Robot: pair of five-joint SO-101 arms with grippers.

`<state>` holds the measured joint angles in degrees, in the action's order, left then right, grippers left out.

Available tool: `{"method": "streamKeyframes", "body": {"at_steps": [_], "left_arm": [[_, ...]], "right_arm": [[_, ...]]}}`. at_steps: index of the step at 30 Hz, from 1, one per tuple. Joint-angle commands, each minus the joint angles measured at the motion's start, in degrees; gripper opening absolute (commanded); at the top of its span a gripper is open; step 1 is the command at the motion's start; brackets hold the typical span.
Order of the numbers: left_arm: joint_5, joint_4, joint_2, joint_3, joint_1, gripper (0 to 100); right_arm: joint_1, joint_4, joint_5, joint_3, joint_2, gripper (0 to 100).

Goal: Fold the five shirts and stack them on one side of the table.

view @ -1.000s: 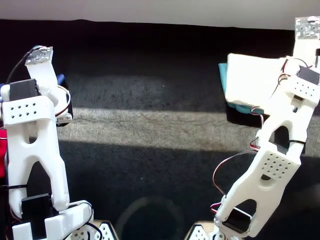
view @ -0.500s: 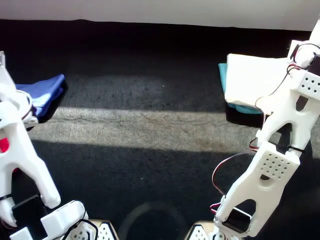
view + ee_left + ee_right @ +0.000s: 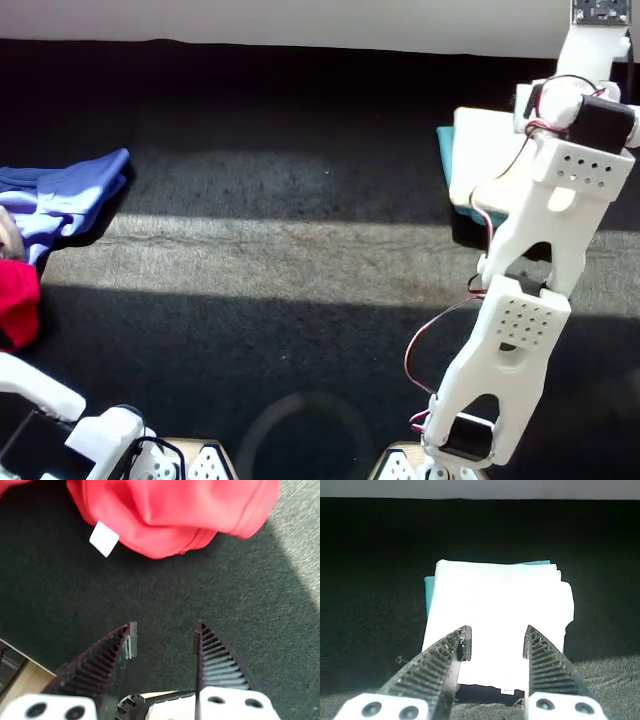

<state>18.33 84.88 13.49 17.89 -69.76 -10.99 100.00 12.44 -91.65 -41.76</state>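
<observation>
On the dark surface [image 3: 300, 200], the red shirt [image 3: 170, 510] lay left, just ahead of the open, empty left fingers [image 3: 165, 627]. The right fingers [image 3: 497, 630] gaped empty too.

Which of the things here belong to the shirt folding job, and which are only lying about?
Job: crumpled blue cloth shirt; crumpled red cloth shirt; folded white cloth shirt, lying on folded teal cloth shirt.
Not the job: dark felt table cover; pale wall behind.

Stack [image 3: 490, 160] right, shirts [image 3: 70, 195] left, mat [image 3: 300, 330] open
</observation>
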Motion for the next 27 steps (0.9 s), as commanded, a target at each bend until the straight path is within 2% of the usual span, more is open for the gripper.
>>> {"method": "streamKeyframes", "body": {"at_steps": [1,4,11,19,27], "left_arm": [[0.0,-2.1,1.4,4.4,-1.8,20],[-1.8,-9.5,1.4,9.2,-2.1,20],[-4.3,-35.7,1.4,21.5,-0.7,20],[-4.5,-45.0,1.4,27.6,5.0,20],[-4.4,-58.9,1.3,34.2,5.9,20]], "right_arm": [[2.2,1.0,-0.2,-5.1,0.9,16.6],[2.8,1.2,-0.3,-6.8,1.6,16.6],[3.2,1.2,-0.5,0.3,14.9,16.6],[5.0,1.1,-0.4,32.9,44.6,16.6],[10.9,0.8,-0.3,64.1,70.3,16.6]]}}
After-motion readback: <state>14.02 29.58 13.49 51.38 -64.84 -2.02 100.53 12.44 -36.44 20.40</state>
